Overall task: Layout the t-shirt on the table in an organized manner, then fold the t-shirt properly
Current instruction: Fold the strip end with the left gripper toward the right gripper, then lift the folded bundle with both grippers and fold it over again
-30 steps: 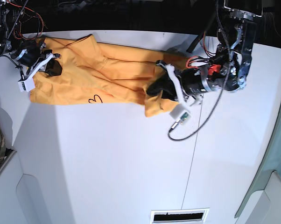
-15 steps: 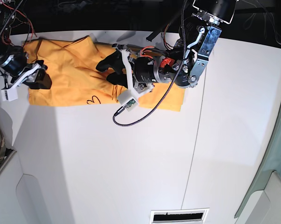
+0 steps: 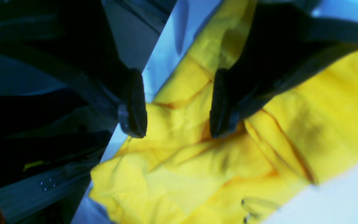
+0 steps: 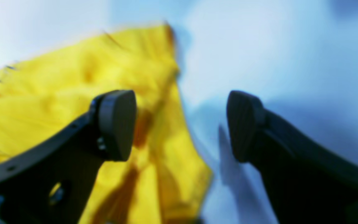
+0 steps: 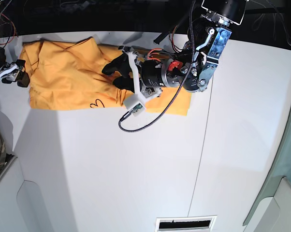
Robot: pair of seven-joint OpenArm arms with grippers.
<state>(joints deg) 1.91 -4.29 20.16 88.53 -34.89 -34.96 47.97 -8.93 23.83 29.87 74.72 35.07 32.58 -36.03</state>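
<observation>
Both grippers are spread and holding nothing, the left gripper [image 5: 115,70] over the shirt [image 5: 63,77] top-centre, the right gripper [image 5: 21,77] at its upper-left edge, so I'd square the fold before regrasping.

T-shirt [image 5: 68,77]: orange-yellow, lies rumpled in a flattish band across upper left of base view, near far edge of table [image 5: 136,169]; folds and overlapping layers, small dark squiggle print near its lower edge, right end partly hidden. Left wrist view shows creased layered cloth, seams visible. Table: white, matte, thin dark seam line at right.
</observation>
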